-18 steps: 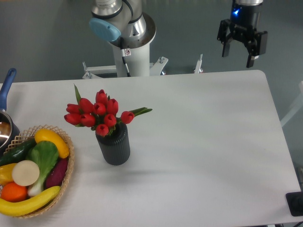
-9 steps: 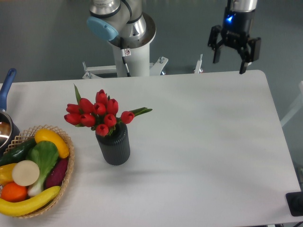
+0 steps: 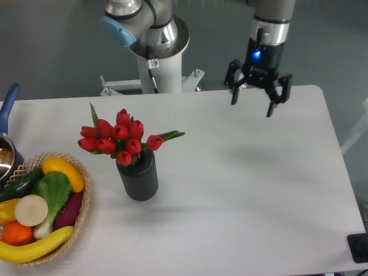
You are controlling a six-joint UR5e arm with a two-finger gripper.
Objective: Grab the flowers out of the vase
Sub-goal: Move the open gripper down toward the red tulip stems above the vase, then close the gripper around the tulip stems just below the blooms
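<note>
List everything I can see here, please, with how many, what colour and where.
flowers: about nine, red, in the vase
vase: one, dark grey, left of table centre
basket: one, tan wicker, front left, filled with fruit and vegetables
pot: one, blue handle, left edge, mostly cut off
table: one, white
black object: one, front right corner, cut off
robot base: one, silver and light blue, behind the table
gripper: one, black, open, above the far right of the table
</note>
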